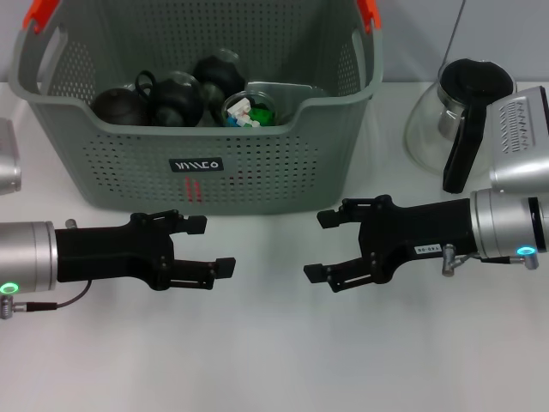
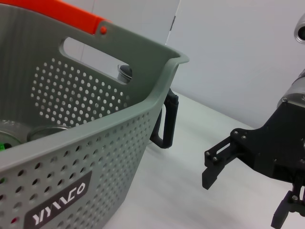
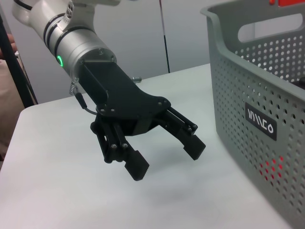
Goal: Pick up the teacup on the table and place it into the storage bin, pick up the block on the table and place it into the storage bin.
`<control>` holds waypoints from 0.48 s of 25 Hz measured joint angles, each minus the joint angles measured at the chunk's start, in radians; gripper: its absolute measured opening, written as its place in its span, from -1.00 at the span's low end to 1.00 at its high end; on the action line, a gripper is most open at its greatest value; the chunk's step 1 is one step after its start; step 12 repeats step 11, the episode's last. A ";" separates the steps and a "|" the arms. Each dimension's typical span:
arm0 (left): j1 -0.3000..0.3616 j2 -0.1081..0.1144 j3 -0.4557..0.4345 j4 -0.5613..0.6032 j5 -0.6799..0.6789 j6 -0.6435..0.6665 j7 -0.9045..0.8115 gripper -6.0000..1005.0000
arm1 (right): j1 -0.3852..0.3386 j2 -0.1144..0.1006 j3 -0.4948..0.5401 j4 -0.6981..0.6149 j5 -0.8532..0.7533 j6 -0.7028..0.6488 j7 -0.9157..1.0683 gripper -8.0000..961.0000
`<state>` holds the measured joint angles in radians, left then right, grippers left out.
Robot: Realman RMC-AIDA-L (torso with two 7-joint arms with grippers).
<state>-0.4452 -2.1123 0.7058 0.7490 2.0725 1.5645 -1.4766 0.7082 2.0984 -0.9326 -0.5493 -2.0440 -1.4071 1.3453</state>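
A white table (image 1: 274, 360) fills the foreground, w/ a pale wall behind. Nothing loose is seen on the tabletop near the arms; no teacup or block is left out, as far as the views show.

Nearest the camera, at approx 8 o'clock, the left gripper (image 1: 208, 247) is held low above the table, fingers apart, nothing between them. At approx 4 o'clock the right gripper (image 1: 324, 247) is posed the same way: fingers spread, empty, tips aimed inward at the left one. The two are near each other, not touching, both just in front of the bin wall. Forearms slope down toward the grippers, roughly parallel to the table edge.

Further back, at 12 o'clock, the storage bin (image 1: 197, 137) is set upright. Inside, dark round teaware (image 1: 176, 99) is seen, plus a clear dish (image 1: 250, 110) w/ small white, green and blue pieces; whether these include the block can't be told for sure. Both placements are judged prob. done, arms at rest.

At 2 o'clock, a glass jug (image 1: 450, 120) w/ black handle stands apart from the bin.
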 joint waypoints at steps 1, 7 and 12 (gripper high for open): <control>0.000 0.000 0.000 0.000 0.000 -0.001 0.000 0.89 | 0.001 0.000 -0.001 0.002 0.000 0.005 0.000 0.93; 0.000 -0.002 0.000 -0.002 0.000 -0.002 0.001 0.89 | 0.003 0.001 -0.011 0.007 -0.001 0.026 0.003 0.93; 0.000 -0.004 0.000 -0.002 0.000 -0.002 0.001 0.89 | 0.003 0.002 -0.011 0.008 -0.001 0.027 0.003 0.93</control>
